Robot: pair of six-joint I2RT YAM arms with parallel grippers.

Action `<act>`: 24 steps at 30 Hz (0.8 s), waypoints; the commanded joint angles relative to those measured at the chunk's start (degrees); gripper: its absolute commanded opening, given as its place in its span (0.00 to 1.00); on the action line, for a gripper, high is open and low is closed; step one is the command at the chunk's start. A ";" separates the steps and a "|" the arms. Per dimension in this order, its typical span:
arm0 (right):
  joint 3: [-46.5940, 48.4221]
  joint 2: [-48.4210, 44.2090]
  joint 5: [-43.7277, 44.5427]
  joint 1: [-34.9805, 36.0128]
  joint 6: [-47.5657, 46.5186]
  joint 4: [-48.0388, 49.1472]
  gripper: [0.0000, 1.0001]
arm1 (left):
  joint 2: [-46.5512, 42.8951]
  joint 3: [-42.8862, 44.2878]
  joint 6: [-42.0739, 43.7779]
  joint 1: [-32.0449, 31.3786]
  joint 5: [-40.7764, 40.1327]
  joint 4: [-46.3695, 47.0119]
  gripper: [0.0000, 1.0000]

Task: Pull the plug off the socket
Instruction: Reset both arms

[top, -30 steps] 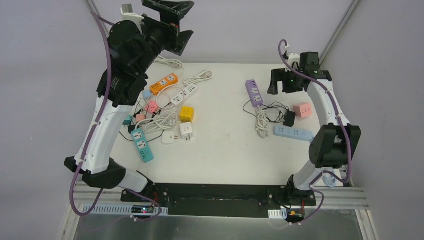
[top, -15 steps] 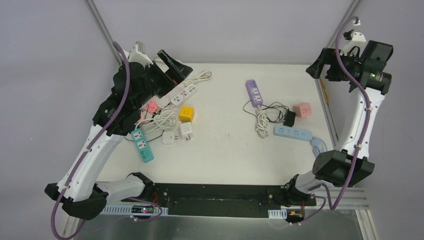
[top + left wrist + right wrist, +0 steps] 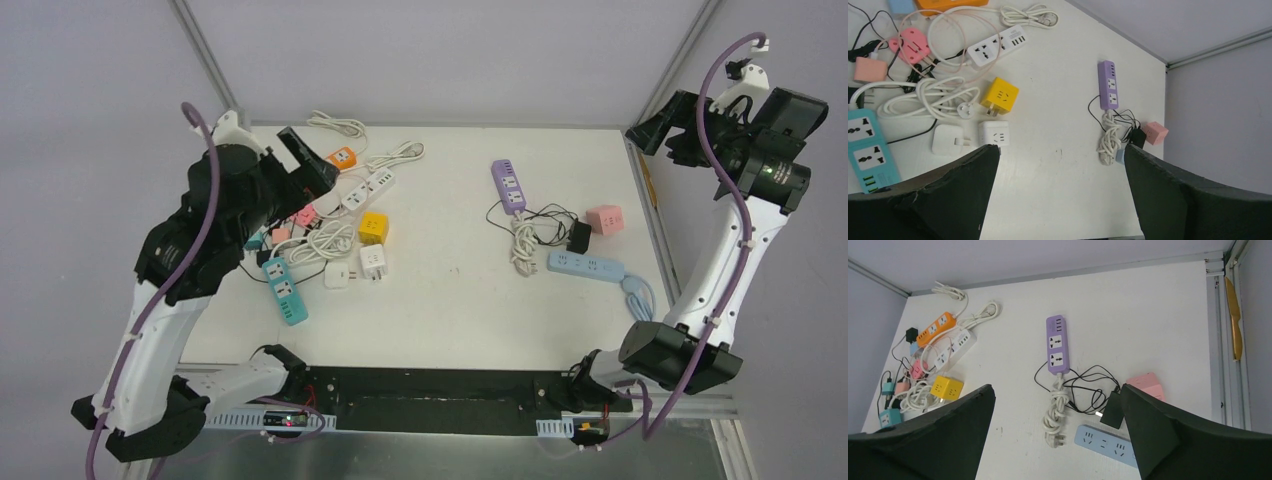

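Left gripper (image 3: 1058, 150), right gripper (image 3: 1055, 387): jaws wide apart, empty, high above table level. Black plug (image 3: 1113, 412) right of purple strip, nearer arms; its socket unclear. Risk: unbraced pull drags everything along; coiled white cord (image 3: 1054, 410) snags.

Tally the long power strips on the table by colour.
purple power strip: 1
light blue power strip: 1
teal power strip: 1
white power strip: 1
orange power strip: 1
Total: 5

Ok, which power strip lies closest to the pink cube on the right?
The light blue strip, close by the pink cube; the purple strip lies farther off.
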 commanded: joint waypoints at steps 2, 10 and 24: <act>-2.43 -6.50 3.14 -0.50 10.74 5.34 1.00 | -5.63 1.79 -3.96 -0.29 -2.75 -7.44 0.99; -10.66 -12.70 4.95 -0.50 12.05 4.77 1.00 | -8.57 -3.74 -4.75 -0.29 -1.50 -7.36 0.99; -12.41 -14.49 7.81 -1.93 8.13 -1.38 1.00 | -6.76 -10.15 0.78 -0.29 3.89 1.75 0.99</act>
